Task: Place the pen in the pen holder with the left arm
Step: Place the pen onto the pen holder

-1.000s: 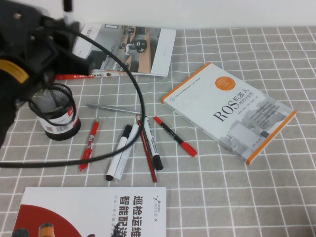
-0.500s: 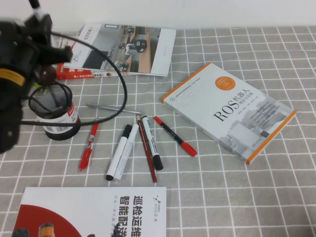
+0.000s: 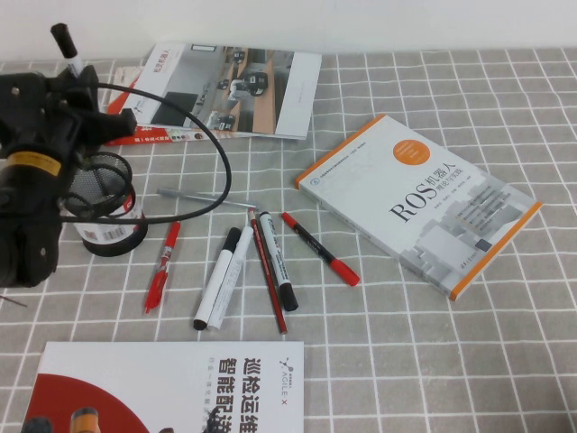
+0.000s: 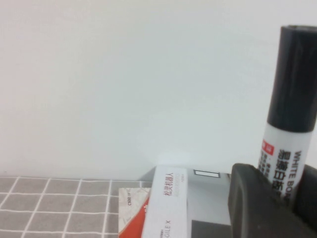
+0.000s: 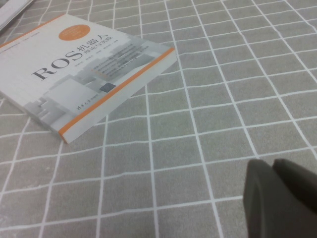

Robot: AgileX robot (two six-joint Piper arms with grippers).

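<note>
Gripping the pen (image 4: 290, 144) nearly upright with its black cap up, the left gripper (image 3: 79, 90) hangs just above and behind the pen holder (image 3: 106, 203) at the table's left, while the right gripper (image 5: 277, 198), fingers pressed together and empty, hovers near the ROS book (image 5: 84, 74).

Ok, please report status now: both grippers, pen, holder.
Left gripper shut on pen, above far left of table. Holder just below arm, pen not in. Right gripper low over bare cloth, shut.
</note>
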